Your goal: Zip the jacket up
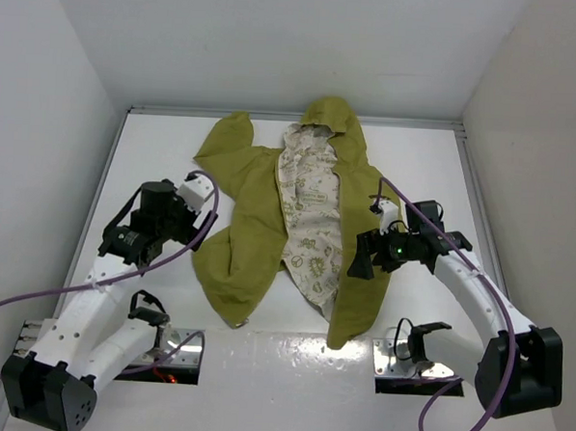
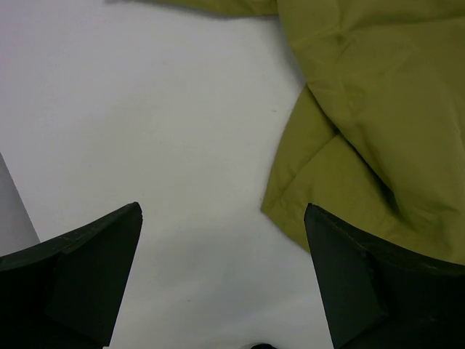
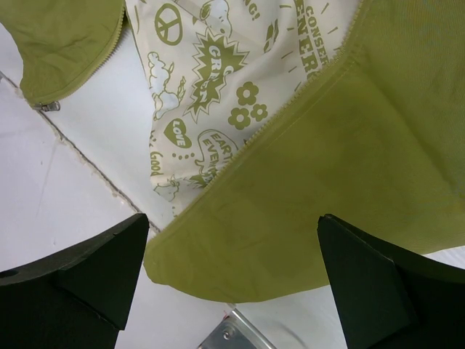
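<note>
Top external view: the jacket (image 1: 239, 227) is laid open mid-table, hood at 12 o'clock. The left gripper (image 2: 221, 214) at 9 and right gripper (image 3: 232, 222) at 3 are spread fully, nothing held. Hem ends are best aligned before the zipper pull (image 3: 45, 107) is drawn.

We find the jacket (image 1: 248, 233) spread on the table (image 1: 436, 165), its hood (image 1: 334, 117) toward the far wall and its hem toward the arm bases. The front panels lie apart, with the lining (image 1: 307, 217) between them. The left gripper (image 2: 221, 218) hangs over the table just left of the jacket (beside its outer edge). The right gripper (image 3: 232, 218) is above the right panel's lower corner.
</note>
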You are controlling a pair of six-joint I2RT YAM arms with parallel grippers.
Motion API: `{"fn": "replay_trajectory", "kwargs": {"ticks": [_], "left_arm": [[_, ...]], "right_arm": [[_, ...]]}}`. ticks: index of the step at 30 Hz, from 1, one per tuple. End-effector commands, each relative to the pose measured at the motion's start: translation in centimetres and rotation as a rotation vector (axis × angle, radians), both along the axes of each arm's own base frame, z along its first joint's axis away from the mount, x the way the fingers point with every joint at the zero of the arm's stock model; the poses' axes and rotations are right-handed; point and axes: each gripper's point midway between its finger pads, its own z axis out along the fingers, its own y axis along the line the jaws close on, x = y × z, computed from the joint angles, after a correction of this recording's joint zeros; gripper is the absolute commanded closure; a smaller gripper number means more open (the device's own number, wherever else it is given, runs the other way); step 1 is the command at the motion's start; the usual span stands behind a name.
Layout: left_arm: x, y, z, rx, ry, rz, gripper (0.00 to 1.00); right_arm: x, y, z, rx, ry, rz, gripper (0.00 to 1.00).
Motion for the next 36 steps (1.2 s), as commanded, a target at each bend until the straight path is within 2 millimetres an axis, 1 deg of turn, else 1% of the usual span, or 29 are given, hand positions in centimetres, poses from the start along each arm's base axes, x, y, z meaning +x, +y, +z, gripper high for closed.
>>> {"fn": "replay_trajectory", "kwargs": {"ticks": [1,2,4,5,6,7,9,10,15,17,18,19,22,26,28,30,31,32,33,34,35,36], "left_arm": [[-0.5,-1.2,-0.1,0.068,0.008,-0.131,0.00],[-1.5,-2.0,-0.8,0.069,0.049,-0.201,0.00],[-2.2,-3.3,-0.9,0.124,0.076,-0.350,0.00],[-3.1,-3.9,-1.5,0.126,0.119,-0.402,0.00],[-3.6,-4.3,-2.1,0.135,0.150,-0.437,0.00],[-4.0,-5.1,-2.4,0.152,0.175,-0.499,0.00],[-4.7,-6.1,-2.8,0.152,0.213,-0.546,0.00],[-5.3,-6.9,-3.2,0.160,0.233,-0.588,0.00],[-6.7,-9.0,-4.8,0.143,0.323,-0.614,0.00],[-7.5,-10.0,-5.0,0.138,0.340,-0.644,0.00],[-7.9,-10.0,-5.8,0.145,0.370,-0.638,0.00],[-8.1,-10.2,-6.1,0.151,0.382,-0.649,0.00],[-8.4,-11.0,-6.2,0.161,0.382,-0.673,0.00],[-9.0,-11.5,-7.3,0.205,0.420,-0.696,0.00],[-9.4,-11.7,-8.3,0.229,0.467,-0.683,0.00],[-9.4,-11.8,-9.1,0.260,0.486,-0.689,0.00],[-9.6,-11.8,-9.8,0.268,0.519,-0.680,0.00],[-9.4,-11.9,-9.9,0.268,0.520,-0.680,0.03],[-9.2,-12.2,-9.8,0.262,0.505,-0.680,0.03],[-9.2,-12.1,-10.3,0.266,0.514,-0.680,0.08],[-9.0,-12.3,-10.3,0.261,0.502,-0.681,0.11],[-9.1,-12.5,-10.7,0.264,0.504,-0.689,0.15]], "right_arm": [[0.8,0.6,1.2,0.026,-0.049,0.014,0.00],[0.7,0.5,1.0,0.023,-0.047,0.012,0.00],[0.5,0.4,0.9,0.020,-0.042,0.012,0.00],[0.4,0.3,0.7,0.016,-0.036,0.011,0.00],[0.3,0.3,0.6,0.011,-0.038,0.014,0.00],[0.3,0.3,0.6,0.010,-0.036,0.015,0.00],[0.3,0.1,0.3,-0.001,-0.033,0.015,0.00],[0.3,0.1,0.2,-0.002,-0.032,0.015,0.00],[0.4,-0.4,-0.3,-0.030,-0.020,0.002,0.00],[0.5,-0.6,-0.4,-0.046,-0.036,0.028,0.00],[0.4,-0.7,-0.5,-0.049,-0.034,0.027,0.00],[0.6,-0.7,-0.4,-0.050,-0.036,0.028,0.00],[0.8,-0.5,-0.4,-0.047,-0.032,0.026,0.00],[1.1,-0.6,-0.4,-0.050,-0.030,0.025,0.00],[1.3,-0.5,-0.3,-0.049,-0.034,0.027,0.00],[1.4,-0.5,-0.2,-0.049,-0.035,0.026,0.00],[1.4,-0.4,-0.1,-0.048,-0.035,0.027,0.00],[1.5,-0.5,-0.2,-0.050,-0.032,0.024,0.00],[1.6,-0.4,0.0,-0.047,-0.037,0.025,0.00],[1.5,-0.5,0.0,-0.048,-0.035,0.024,0.00],[1.6,-0.4,0.1,-0.046,-0.035,0.022,0.00],[1.6,-0.3,0.2,-0.042,-0.033,0.024,0.00]]}}
